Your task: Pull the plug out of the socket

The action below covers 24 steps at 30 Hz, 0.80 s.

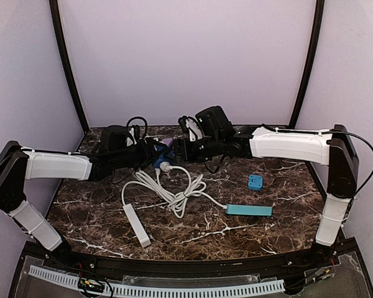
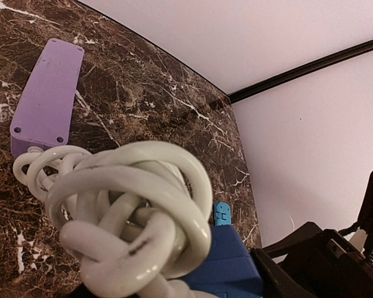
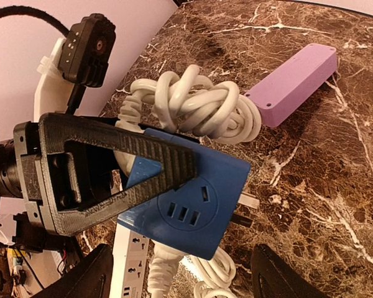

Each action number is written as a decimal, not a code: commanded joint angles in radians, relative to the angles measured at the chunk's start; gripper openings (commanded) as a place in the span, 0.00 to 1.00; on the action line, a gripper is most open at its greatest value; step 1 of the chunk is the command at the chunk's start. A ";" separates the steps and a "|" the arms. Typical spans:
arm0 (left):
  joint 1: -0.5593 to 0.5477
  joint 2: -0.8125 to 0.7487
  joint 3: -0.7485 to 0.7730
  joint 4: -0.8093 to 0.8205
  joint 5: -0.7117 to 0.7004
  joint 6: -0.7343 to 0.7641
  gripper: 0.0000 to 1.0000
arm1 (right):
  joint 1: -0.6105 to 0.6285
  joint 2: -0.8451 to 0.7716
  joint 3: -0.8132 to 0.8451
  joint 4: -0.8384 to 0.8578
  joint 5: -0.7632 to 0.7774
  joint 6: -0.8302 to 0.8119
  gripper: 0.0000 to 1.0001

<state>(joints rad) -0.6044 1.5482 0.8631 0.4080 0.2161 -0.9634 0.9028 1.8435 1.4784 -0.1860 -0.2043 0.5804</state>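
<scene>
The socket, a blue cube, hangs above the table at the back centre. My left gripper is shut on it, one ribbed black finger pressed across its face. A white plug sits in the cube's underside, and its cord runs down to the table; another cord is bunched in a knot against the cube. My right gripper stands open just beside the cube, its fingers apart from the plug.
A purple power strip lies on the marble behind the cube. On the table are a white power strip with coiled cord, a teal power strip and a small light-blue adapter.
</scene>
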 commanded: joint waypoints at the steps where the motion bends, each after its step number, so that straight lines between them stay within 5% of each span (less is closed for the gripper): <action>1: -0.012 -0.021 0.047 0.148 0.027 -0.041 0.43 | 0.024 0.045 0.057 -0.018 0.032 -0.024 0.75; 24: -0.012 0.010 0.045 0.220 0.054 -0.119 0.43 | 0.059 0.128 0.069 0.083 0.168 0.030 0.80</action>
<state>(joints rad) -0.6052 1.5841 0.8642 0.4694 0.2218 -1.0248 0.9466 1.9472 1.5475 -0.1642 -0.1158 0.5724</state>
